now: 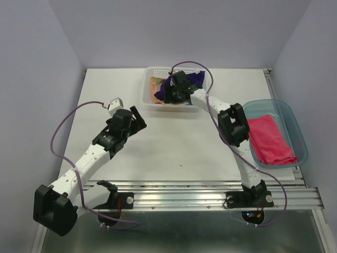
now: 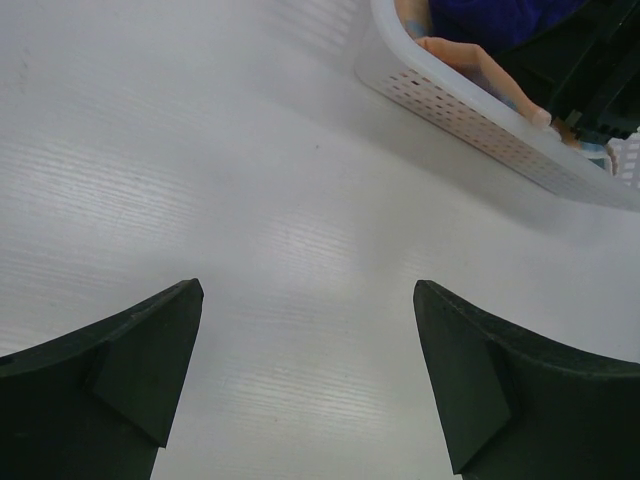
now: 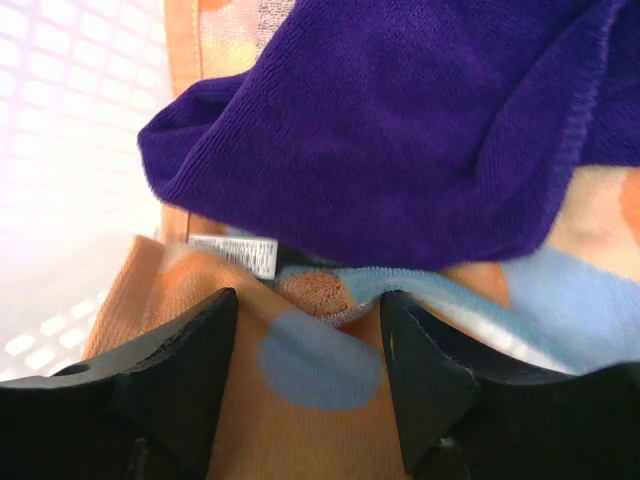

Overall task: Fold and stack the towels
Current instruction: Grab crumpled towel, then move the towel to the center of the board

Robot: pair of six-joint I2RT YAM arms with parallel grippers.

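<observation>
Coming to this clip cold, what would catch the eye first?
The hot pink towel, lying neat and flat in the teal tray at the right edge of the table, stands out first. Next, the right gripper is down in the white basket at the far centre, its fingers either side of a bunched ridge of the orange polka-dot towel, under the purple towel. The left gripper hovers wide open over bare table.

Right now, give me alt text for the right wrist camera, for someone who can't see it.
Close-up of the right gripper, its two black fingers set on either side of a fold of the orange polka-dot towel inside the white basket. The dark purple towel lies crumpled over it just beyond the fingertips.
</observation>
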